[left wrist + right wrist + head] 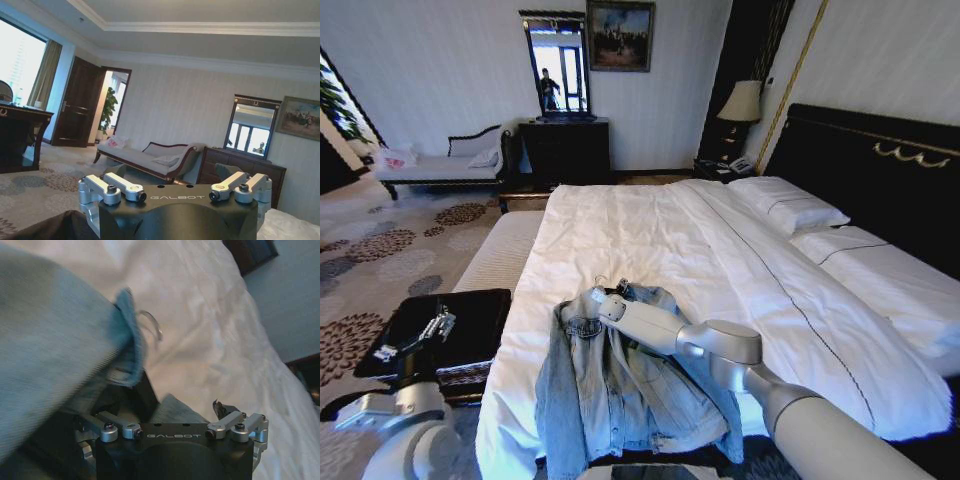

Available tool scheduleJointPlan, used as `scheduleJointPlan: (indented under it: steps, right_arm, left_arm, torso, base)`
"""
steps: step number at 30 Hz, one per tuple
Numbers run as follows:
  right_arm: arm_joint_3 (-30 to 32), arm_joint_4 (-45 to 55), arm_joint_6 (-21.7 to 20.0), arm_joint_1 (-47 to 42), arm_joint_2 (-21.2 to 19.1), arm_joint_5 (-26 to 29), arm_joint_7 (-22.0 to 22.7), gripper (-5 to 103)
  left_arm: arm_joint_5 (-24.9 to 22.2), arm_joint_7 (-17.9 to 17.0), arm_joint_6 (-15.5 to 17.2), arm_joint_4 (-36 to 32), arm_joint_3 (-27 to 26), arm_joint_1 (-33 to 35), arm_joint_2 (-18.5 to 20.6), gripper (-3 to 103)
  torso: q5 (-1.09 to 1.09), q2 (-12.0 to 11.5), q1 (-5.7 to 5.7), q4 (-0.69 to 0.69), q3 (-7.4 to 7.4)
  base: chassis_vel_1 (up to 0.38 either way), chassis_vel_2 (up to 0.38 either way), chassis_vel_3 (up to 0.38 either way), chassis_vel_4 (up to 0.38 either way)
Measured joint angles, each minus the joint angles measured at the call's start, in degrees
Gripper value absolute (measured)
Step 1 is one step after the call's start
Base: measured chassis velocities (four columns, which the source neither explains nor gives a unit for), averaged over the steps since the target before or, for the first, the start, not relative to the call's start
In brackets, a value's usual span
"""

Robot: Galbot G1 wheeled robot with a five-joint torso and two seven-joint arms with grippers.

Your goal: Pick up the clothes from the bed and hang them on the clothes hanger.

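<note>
The right gripper reaches across the near end of the very wide bed with plain white sheets and sits at the collar of the light blue, faded denim jacket. In the right wrist view the denim drapes over and against the gripper body, and a dark finger shows partly under the cloth; the jaws are wide open, not closed on anything. Just beyond the gripper, a thin wire hook curls out past the collar's edge onto bare sheet; the rest of the black coat hanger is buried inside the jacket.

The jacket lies at the bed's foot, close to its near-left corner, its hem hanging toward the lower edge of the head view. Ahead of the gripper and to its right, the sheet stretches open and flat up to the white pillows against the tall black headboard with gold trim.

The left gripper hovers well apart from the jacket, off the bed's left edge above a dark square stool, its fingers spread wide around nothing. It faces open carpeted floor and a pale chaise longue.
</note>
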Motion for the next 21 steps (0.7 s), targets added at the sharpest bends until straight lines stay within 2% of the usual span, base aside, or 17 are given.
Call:
scheduleJointPlan:
  steps: [6,8,10,12,16,17,19,20,21]
  right_arm:
    - [1.1,-2.13,-1.5,-0.18,0.0,-2.42,0.7,102]
    - [1.17,-2.26,-1.53,-0.25,-0.01,-2.65,0.57,99]
    - [1.61,-2.84,-0.33,-0.49,-0.06,-3.82,-0.49,89]
    - [1.69,-3.0,0.28,-0.55,-0.08,-4.19,-0.83,89]
    - [2.06,-3.33,2.63,-0.88,-0.15,-5.13,-1.77,67]
    - [2.06,-3.33,2.63,-0.88,-0.15,-5.13,-1.77,67]
    - [2.2,-3.33,3.1,-0.95,-0.35,-5.27,-1.79,56]
    - [2.26,-3.3,3.25,-0.98,-0.56,-5.4,-1.77,56]
    - [2.27,-3.27,3.32,-1.0,-0.74,-5.58,-1.73,51]
  left_arm:
    - [0.35,0.02,-0.01,0.36,0.9,-0.65,0.0,100]
    - [0.41,0.02,0.02,0.38,1.07,-0.75,-0.01,100]
    - [0.62,0.02,0.07,0.49,1.43,-0.92,-0.04,100]
    - [0.67,0.02,0.07,0.54,1.51,-0.94,-0.05,100]
    - [0.81,0.02,0.08,0.78,1.68,-1.08,-0.09,100]
    - [0.81,0.02,0.08,0.78,1.68,-1.08,-0.09,100]
    - [0.82,0.01,0.08,0.84,1.68,-1.15,-0.09,100]
    - [0.82,0.0,0.08,0.88,1.68,-1.17,-0.09,100]
    - [0.82,-0.01,0.08,0.91,1.68,-1.18,-0.09,100]
  torso:
    - [0.0,0.0,0.0,-0.03,0.0]
    - [0.0,0.0,0.0,-0.03,0.0]
    - [0.0,0.0,0.0,-0.03,0.0]
    - [0.0,0.0,0.0,-0.03,0.0]
    - [0.0,0.0,0.0,-0.03,0.0]
    - [0.0,0.0,0.0,-0.03,0.0]
    - [0.0,0.0,0.0,-0.02,0.0]
    - [0.0,0.0,0.0,-0.02,0.0]
    - [0.0,0.0,0.0,-0.02,0.0]
  base:
    - [0.0,0.0,0.0,0.0]
    - [0.0,0.0,0.0,0.0]
    - [0.0,0.0,0.0,0.0]
    - [0.0,0.0,0.0,0.0]
    - [0.0,0.0,0.0,0.0]
    - [0.0,0.0,0.0,0.0]
    - [0.0,0.0,0.0,0.0]
    - [0.0,0.0,0.0,0.0]
    - [0.0,0.0,0.0,0.0]
